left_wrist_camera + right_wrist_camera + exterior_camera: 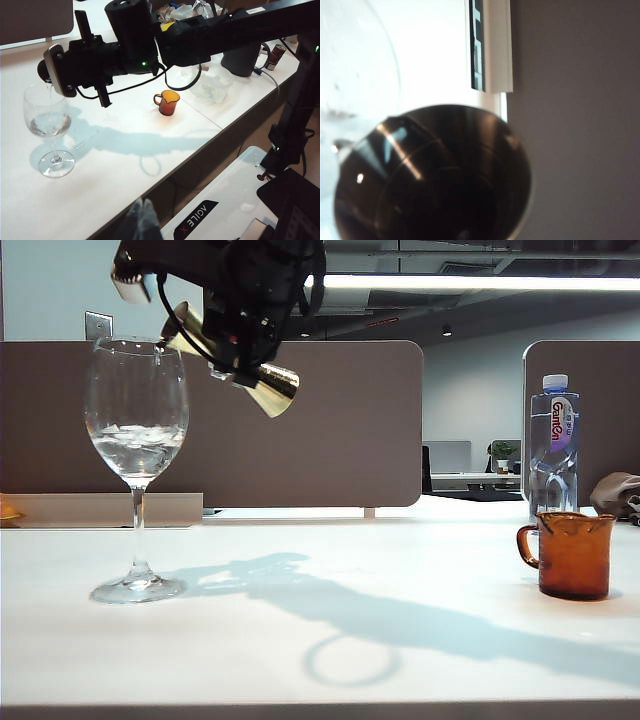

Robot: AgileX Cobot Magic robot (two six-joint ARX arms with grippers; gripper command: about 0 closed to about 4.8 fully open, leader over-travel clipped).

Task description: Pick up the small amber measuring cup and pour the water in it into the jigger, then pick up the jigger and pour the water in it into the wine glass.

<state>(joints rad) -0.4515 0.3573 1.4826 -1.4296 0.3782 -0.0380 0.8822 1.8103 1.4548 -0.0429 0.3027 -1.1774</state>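
Note:
The wine glass [137,420] stands at the left of the white table [330,630] with water in its bowl. My right gripper [232,345] has reached across above it and is shut on the gold jigger [270,388]. The jigger is tilted, one cone at the glass's rim. Its dark open mouth [435,175] fills the right wrist view, next to the glass's wall [355,100]; the fingers are hidden there. The small amber measuring cup [572,555] stands upright at the right, also in the left wrist view [167,102]. My left gripper [142,215] hangs shut and empty off the table's front edge.
A clear plastic water bottle [553,445] stands behind the amber cup. Brown partitions [340,430] close off the back of the table. In the left wrist view, clear containers [210,85] and a dark object [241,60] sit on the adjoining table beyond the cup.

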